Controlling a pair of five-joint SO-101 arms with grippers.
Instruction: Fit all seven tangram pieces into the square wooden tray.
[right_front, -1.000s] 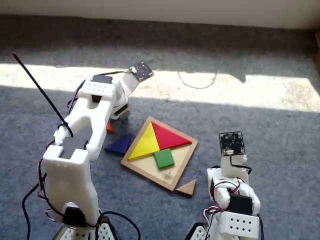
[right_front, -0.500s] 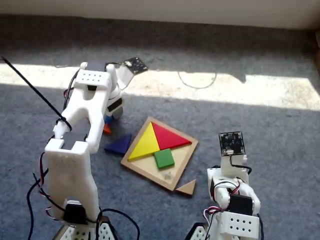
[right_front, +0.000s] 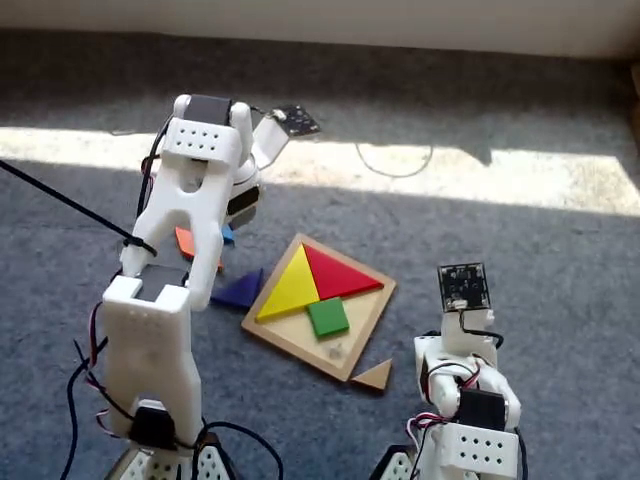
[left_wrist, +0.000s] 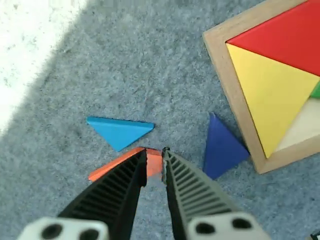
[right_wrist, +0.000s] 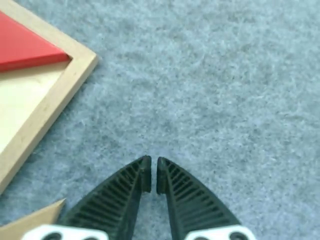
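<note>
Left gripper (left_wrist: 154, 159), on an arm stretched out and bent down over the carpet (right_front: 530, 300) beside the tray (right_front: 300, 345), hovers above the orange piece (left_wrist: 112, 167); the right gripper (right_wrist: 150, 175) hangs closed near the tray's opposite side, its arm folded back. Inside the tray lie a yellow triangle (right_front: 292, 285), a red triangle (right_front: 335, 270) and a green square (right_front: 327, 316). Just outside its rim sit a dark blue triangle (right_front: 240, 290) and a tan triangle (right_front: 374, 376), with a light blue triangle (left_wrist: 120, 131) farther off.

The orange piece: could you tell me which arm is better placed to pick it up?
Likely left: the left end effector is right at the orange piece, while the right end effector sits beyond the tray.
</note>
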